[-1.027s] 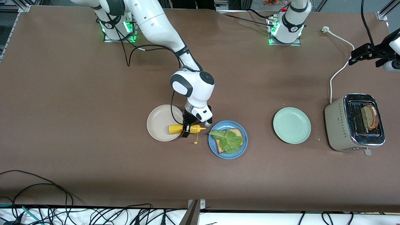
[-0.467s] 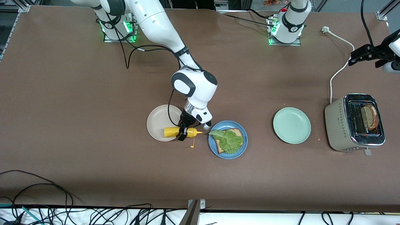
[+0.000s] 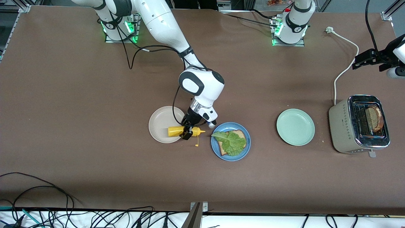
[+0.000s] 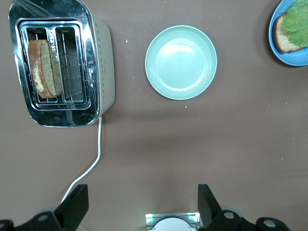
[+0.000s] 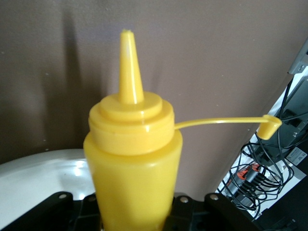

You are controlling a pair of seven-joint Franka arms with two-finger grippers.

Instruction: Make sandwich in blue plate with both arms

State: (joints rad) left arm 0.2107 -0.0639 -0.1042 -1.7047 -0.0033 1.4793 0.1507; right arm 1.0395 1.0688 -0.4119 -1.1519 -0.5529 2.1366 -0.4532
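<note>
The blue plate (image 3: 231, 159) holds one brown bread slice (image 3: 239, 134) with a green lettuce leaf (image 3: 232, 142) on it. A second bread slice (image 3: 376, 118) stands in the toaster (image 3: 345, 129). My right gripper (image 3: 187, 132) is shut on a yellow mustard bottle (image 3: 175, 130). It holds the bottle on its side over the beige plate's (image 3: 159, 125) edge, nozzle toward the blue plate. The right wrist view shows the bottle (image 5: 132, 159) between the jaws. My left gripper (image 3: 357, 61) is open and empty, waiting in the air at the left arm's end; in the left wrist view its fingers (image 4: 74, 207) stand wide apart.
A pale mint-green plate (image 3: 295, 127) lies between the blue plate and the toaster. The toaster's white cord (image 3: 343, 71) runs toward the left arm's base. The bottle's open cap dangles on its strap (image 3: 197, 141). Cables hang along the table's near edge.
The right arm's wrist has moved toward the blue plate and tilted. The bottle dipped, then came back over the beige plate's edge. The left gripper has barely drifted.
</note>
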